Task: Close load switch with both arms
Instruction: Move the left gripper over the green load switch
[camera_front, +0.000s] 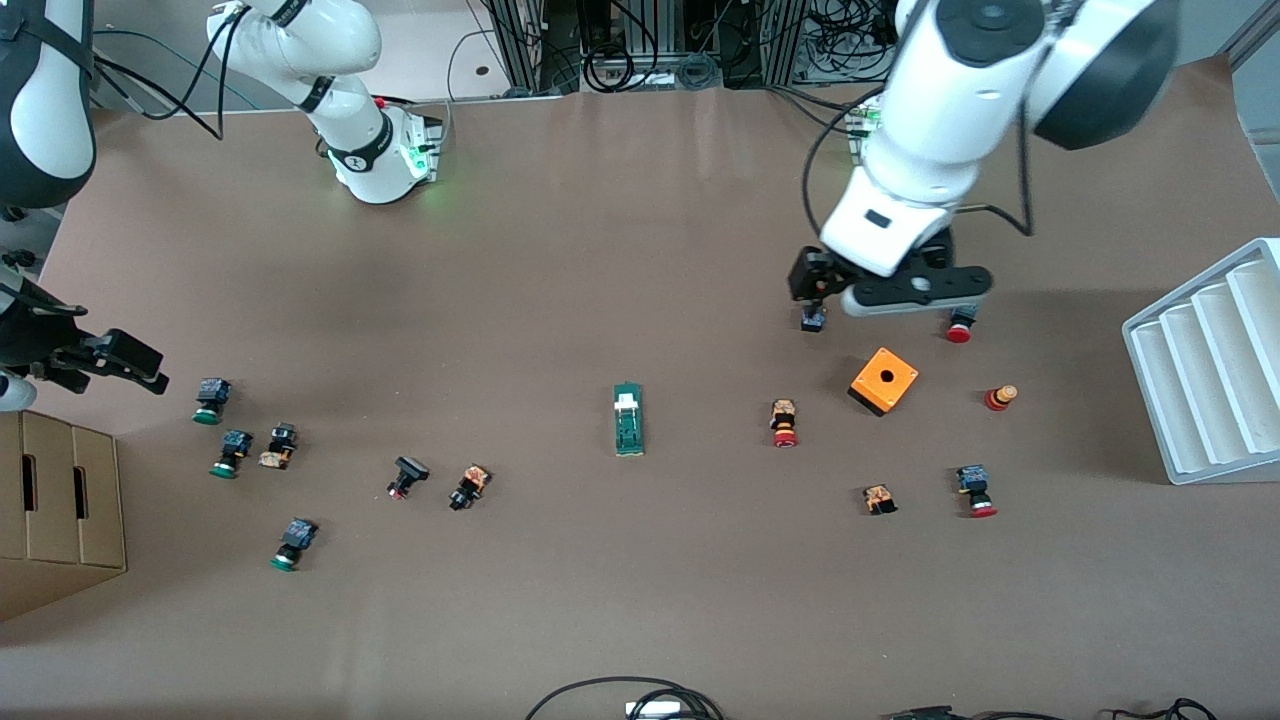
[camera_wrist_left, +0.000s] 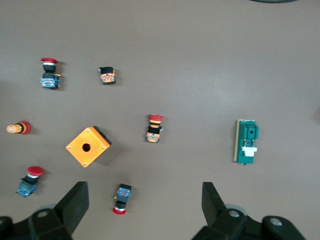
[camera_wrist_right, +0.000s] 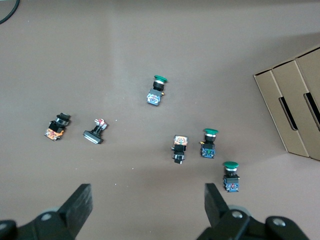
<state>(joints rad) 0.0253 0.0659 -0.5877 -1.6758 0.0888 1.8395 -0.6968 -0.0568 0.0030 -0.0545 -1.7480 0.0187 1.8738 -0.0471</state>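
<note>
Load switch (camera_front: 628, 420) sits mid-table for you: slim green bar, white slider at its farther end. Left gripper (camera_wrist_left: 145, 207) and right gripper (camera_wrist_right: 148, 210) both gape wide, empty.

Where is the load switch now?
The load switch lies mid-table in the front view, untouched, between a black button and a red-capped button.

Matte brown worktop (camera_front: 640, 250) under even overhead light, metal rack legs with tangled black cables (camera_front: 640, 50) along its robot-base edge, cardboard boxes (camera_front: 55, 510) at the right arm's end, white ribbed tray (camera_front: 1215, 360) at the left arm's end.
</note>
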